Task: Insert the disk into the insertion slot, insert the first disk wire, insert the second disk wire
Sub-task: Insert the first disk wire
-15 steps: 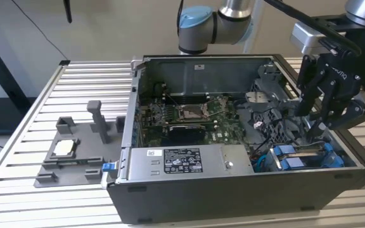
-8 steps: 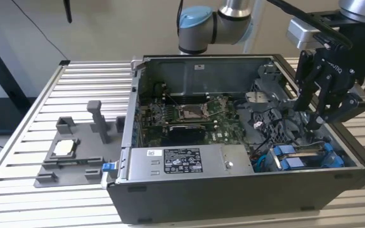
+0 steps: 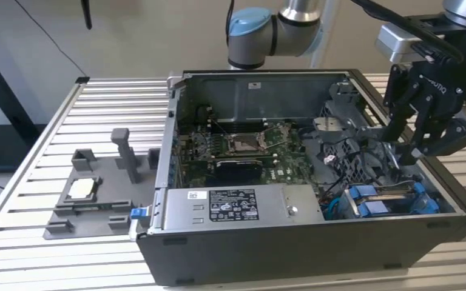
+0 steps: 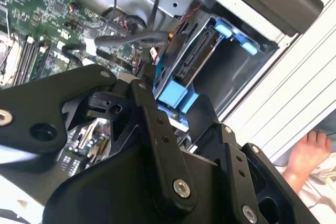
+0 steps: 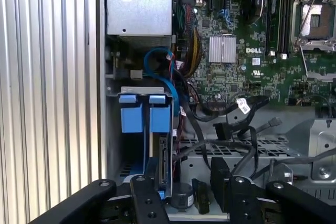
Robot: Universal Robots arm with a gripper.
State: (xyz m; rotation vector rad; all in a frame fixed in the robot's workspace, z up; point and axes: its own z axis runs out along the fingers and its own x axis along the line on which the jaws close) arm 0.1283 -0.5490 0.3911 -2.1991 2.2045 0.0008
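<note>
Blue-framed, silver-grey, so reading that as the disk [image 5: 164, 163]. Sits on edge inside the insertion slot [image 4: 236, 69], at the corner of the case [image 3: 298, 254] toward the exterior view's right. Looks fully seated, with the port edge apparently bare in the second wrist view. Judging disk step done, first wire step in hand. Spotted the gripper [image 3: 417, 145] above the case, near the slot, over loose black cables [image 5: 231, 124]. It is part open, not clenched or gripping a cable. Would call for square plug-to-port alignment in a cramped gap.
</note>
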